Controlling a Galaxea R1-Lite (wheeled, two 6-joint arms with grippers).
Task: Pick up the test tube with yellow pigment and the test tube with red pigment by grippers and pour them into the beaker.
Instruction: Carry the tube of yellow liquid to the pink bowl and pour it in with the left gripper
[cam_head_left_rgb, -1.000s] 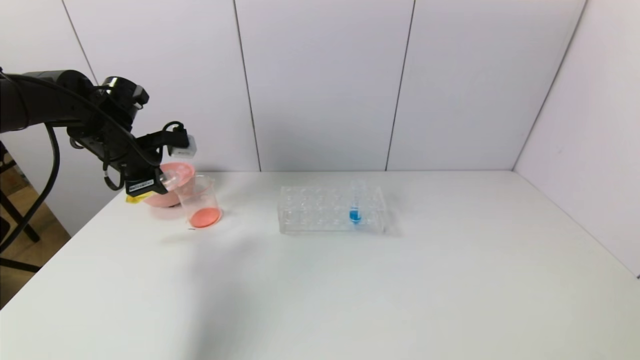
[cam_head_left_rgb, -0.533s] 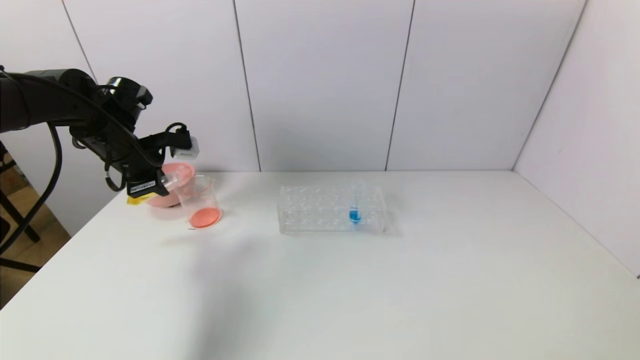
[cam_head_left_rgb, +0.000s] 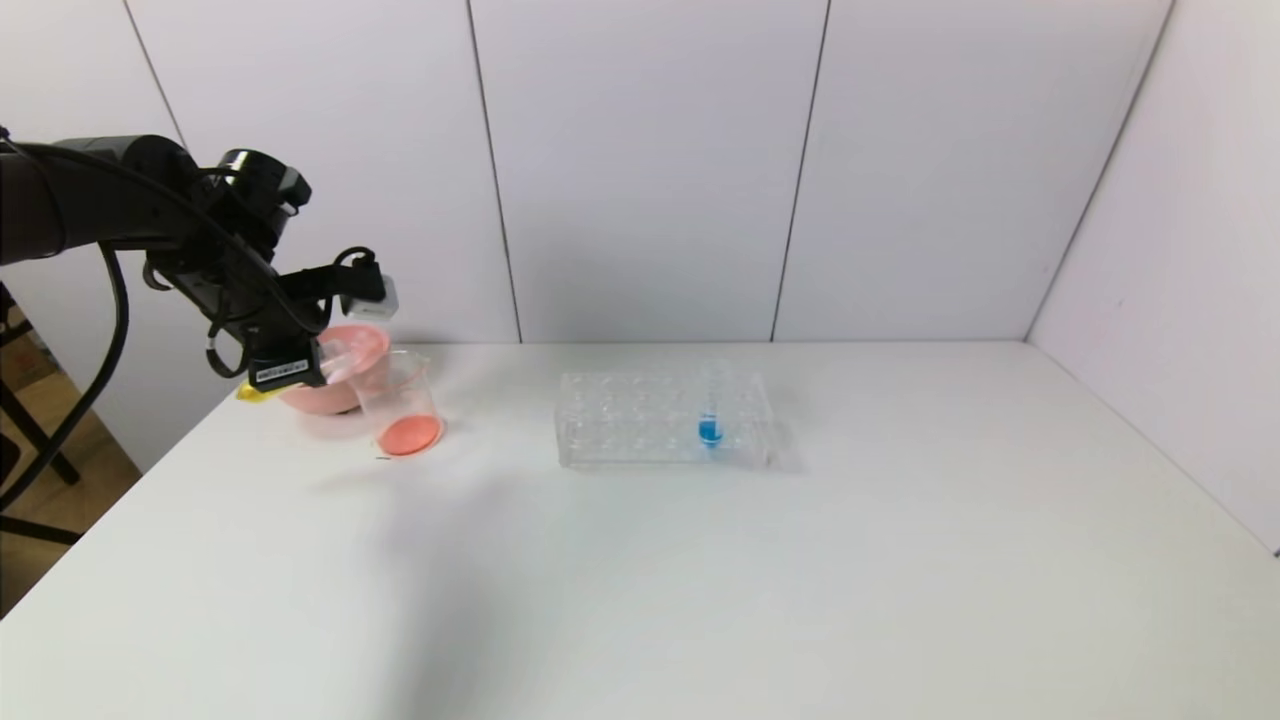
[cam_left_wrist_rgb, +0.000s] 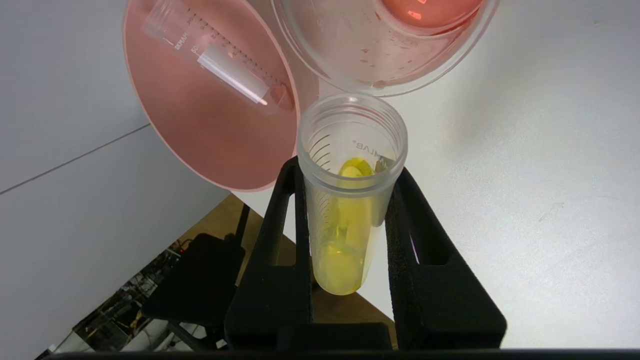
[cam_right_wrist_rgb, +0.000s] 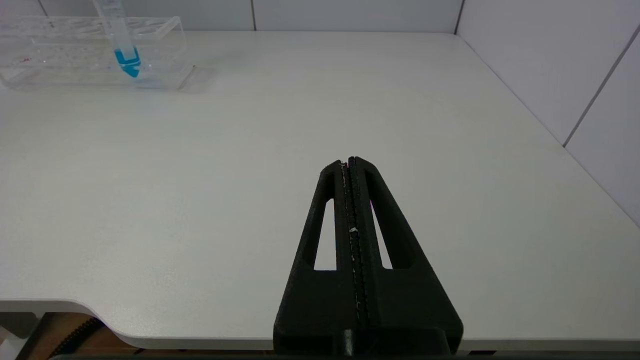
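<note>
Left gripper (cam_head_left_rgb: 318, 368): far left of the head view, raised above the bench (cam_head_left_rgb: 700, 560), clamped on the test tube with yellow pigment (cam_left_wrist_rgb: 347, 200). In the left wrist view, both black fingers (cam_left_wrist_rgb: 280, 240) pressed against the tube's sides below its rim; tube tipped over, open mouth just beside the beaker rim, yellow liquid lying along the lower wall and in the rounded end.

Beaker (cam_head_left_rgb: 400, 405): centre left of the head view, standing on the bench, a layer of orange-red liquid at the bottom. In the left wrist view, top centre, rim (cam_left_wrist_rgb: 385, 90) just above the tube mouth, small reddish droplets on the inner wall.

Pink bowl (cam_head_left_rgb: 350, 395): directly behind and to the left of the beaker, touching or nearly so. Contains the test tube with red pigment (cam_left_wrist_rgb: 220, 65), lying on its side, drained apart from a faint trace at the tip.

Tube rack (cam_head_left_rgb: 660, 420): clear, many-holed, centre of the head view, well apart from the beaker. Holds one upright tube with blue liquid (cam_head_left_rgb: 710, 420), toward its right end.

Right gripper (cam_right_wrist_rgb: 350, 162): out of the head view; in the right wrist view, bottom centre, fingers pressed fully together with nothing between them, hanging above the near bench edge.
</note>
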